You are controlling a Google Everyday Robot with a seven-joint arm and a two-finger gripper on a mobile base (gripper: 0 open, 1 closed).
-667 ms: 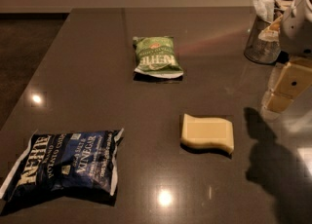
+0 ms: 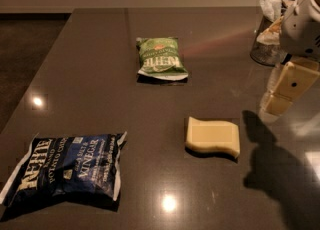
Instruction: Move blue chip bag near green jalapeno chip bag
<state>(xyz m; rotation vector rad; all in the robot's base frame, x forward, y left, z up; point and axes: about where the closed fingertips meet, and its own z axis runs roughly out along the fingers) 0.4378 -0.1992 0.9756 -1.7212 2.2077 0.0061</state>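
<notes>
The blue chip bag (image 2: 65, 170) lies flat at the near left of the dark table, with white "Kettle" lettering. The green jalapeno chip bag (image 2: 160, 58) lies flat at the middle far part of the table, well apart from the blue bag. My gripper (image 2: 282, 94) hangs above the table at the right edge of the camera view, far from both bags and holding nothing that I can see. Its shadow falls on the table below it.
A pale yellow wavy sponge (image 2: 212, 137) lies between the gripper and the bags. A dark container (image 2: 267, 39) with crumpled paper stands at the far right behind the arm. The table's left edge (image 2: 45, 69) borders dark floor.
The gripper has shifted slightly to the left. The bags and the sponge have not moved.
</notes>
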